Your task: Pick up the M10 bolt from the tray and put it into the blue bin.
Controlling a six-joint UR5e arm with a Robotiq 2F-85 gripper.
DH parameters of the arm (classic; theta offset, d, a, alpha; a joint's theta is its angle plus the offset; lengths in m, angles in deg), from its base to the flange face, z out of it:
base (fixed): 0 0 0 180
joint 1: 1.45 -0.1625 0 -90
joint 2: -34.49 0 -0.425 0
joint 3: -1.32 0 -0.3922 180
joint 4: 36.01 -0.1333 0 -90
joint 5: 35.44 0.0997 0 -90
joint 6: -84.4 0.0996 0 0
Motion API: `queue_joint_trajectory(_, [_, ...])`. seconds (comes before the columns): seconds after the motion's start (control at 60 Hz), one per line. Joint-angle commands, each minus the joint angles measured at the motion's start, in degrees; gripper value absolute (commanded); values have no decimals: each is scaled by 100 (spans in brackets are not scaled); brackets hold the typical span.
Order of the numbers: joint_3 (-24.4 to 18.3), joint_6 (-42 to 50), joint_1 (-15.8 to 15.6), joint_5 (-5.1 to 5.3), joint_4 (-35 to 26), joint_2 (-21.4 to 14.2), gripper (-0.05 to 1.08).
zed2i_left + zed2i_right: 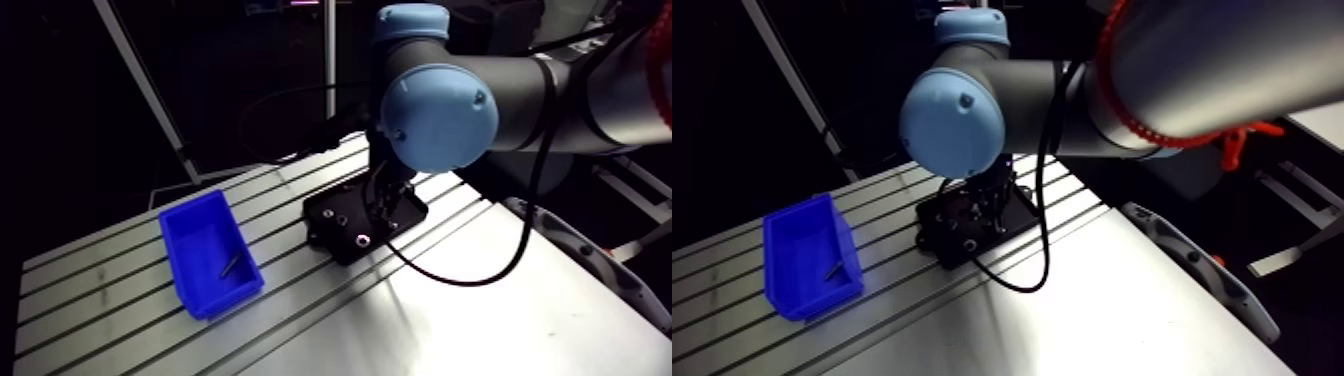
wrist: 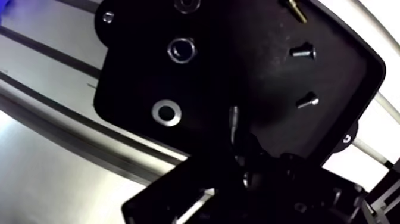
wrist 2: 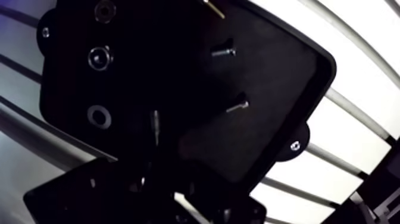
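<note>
Presently the gripper [image 1: 385, 203] hangs low over the black tray [image 2: 262, 71], grip state impossible to tell, the likely M10 bolt [image 2: 234, 122] near the tray's middle just ahead of it; step judged: grasping, then lift and carry to the blue bin [image 1: 205, 255] beside the tray.

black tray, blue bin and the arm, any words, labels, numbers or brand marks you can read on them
No readable text in any view.
black tray: plain, no label or number shows.
blue bin: plain walls, no marking shows.
light-blue joint cap: no brand mark legible.
screws and washer in the tray: too small to show any stamp.
</note>
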Motion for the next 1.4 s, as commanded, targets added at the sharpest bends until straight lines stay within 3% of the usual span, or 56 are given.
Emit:
queue_joint_trajectory(0.017, [-36, 16, 0, 8, 0, -32, 96])
queue_joint_trajectory(0.483, [-91, 16, 9, 76, -9, -188, 103])
queue_joint_trajectory(0.883, [-209, -60, -51, 52, -92, -452, 107])
queue_joint_trajectory(1.233, [-670, -538, -441, 96, -784, -681, 107])
queue_joint_trajectory(1.4, [-942, -1389, -663, 104, -1512, -850, 107])
